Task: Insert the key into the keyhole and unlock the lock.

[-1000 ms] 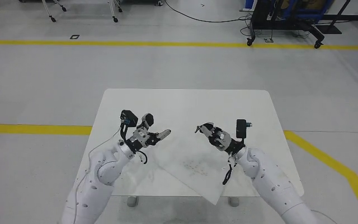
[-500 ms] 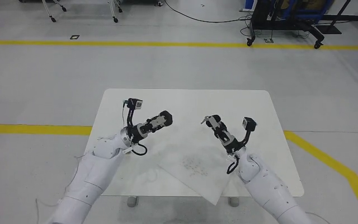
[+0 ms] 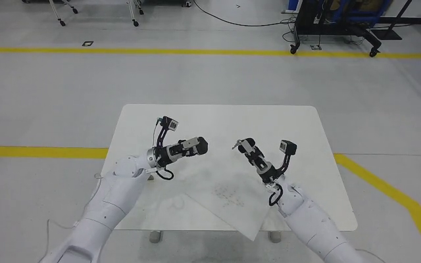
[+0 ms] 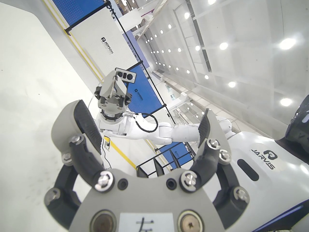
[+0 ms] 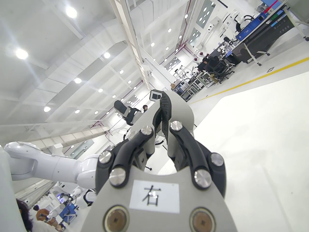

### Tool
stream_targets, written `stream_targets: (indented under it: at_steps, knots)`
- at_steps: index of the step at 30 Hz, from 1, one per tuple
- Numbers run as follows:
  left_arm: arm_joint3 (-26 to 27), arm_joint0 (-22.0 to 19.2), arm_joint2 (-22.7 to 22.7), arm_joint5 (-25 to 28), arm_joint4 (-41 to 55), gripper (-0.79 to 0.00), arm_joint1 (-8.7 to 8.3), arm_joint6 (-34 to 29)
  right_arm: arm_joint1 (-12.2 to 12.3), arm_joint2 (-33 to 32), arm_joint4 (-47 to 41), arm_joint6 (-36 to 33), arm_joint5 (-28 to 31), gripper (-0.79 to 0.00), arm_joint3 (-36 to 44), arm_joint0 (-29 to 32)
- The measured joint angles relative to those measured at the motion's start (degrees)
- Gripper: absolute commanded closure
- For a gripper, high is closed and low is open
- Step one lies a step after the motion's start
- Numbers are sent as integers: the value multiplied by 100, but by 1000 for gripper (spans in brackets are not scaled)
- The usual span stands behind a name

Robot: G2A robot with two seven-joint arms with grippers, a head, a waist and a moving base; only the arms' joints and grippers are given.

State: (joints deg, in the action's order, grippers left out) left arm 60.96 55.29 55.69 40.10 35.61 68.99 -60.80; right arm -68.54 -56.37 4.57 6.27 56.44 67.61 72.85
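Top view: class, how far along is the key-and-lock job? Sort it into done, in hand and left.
Done: nothing visibly. In hand: the right gripper is shut above the white rectangular table, with a small thin piece jutting from its tip, perhaps the key; too small to tell. The left gripper is open and empty. Left: inserting the key and unlocking.
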Motion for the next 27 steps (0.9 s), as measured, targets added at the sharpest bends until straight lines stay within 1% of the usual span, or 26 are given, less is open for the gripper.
stream_targets:
  at_steps: [1, 3, 5, 6, 8, 9, 12, 13, 20, 27]
  knots:
    - [84, 43, -56, 39, -302, -785, 13, 117, 4, -5, -107, -102, -34, 0, 21, 11]
    - [221, 113, -162, 167, -860, -785, 32, 146, 8, 17, -377, -364, -120, 0, 54, 38]
    - [245, 111, -219, 221, -1077, -773, 41, 105, 3, 64, -597, -598, -200, 0, 67, 51]
    - [225, 88, -245, 213, -1155, -720, 47, 100, -2, 90, -716, -735, -256, 0, 66, 47]
    - [168, 46, -287, 175, -1253, -683, 60, 134, -14, 123, -854, -889, -323, 0, 67, 44]
    - [120, 22, -318, 151, -1276, -634, 74, 167, -25, 143, -936, -959, -347, 0, 76, 49]
    - [-1, -41, -393, 129, -1224, -416, 116, 216, -54, 179, -1044, -1053, -423, 0, 95, 55]
    - [-30, -61, -412, 138, -1205, -413, 126, 216, -65, 193, -1042, -1062, -449, 0, 105, 56]
    - [-173, -145, -503, 165, -973, -268, 196, 212, -150, 286, -806, -1059, -625, 0, 87, 48]
    - [-319, -226, -528, 33, -1001, -169, 235, 322, -195, 238, -694, -1009, -541, 0, 195, 118]
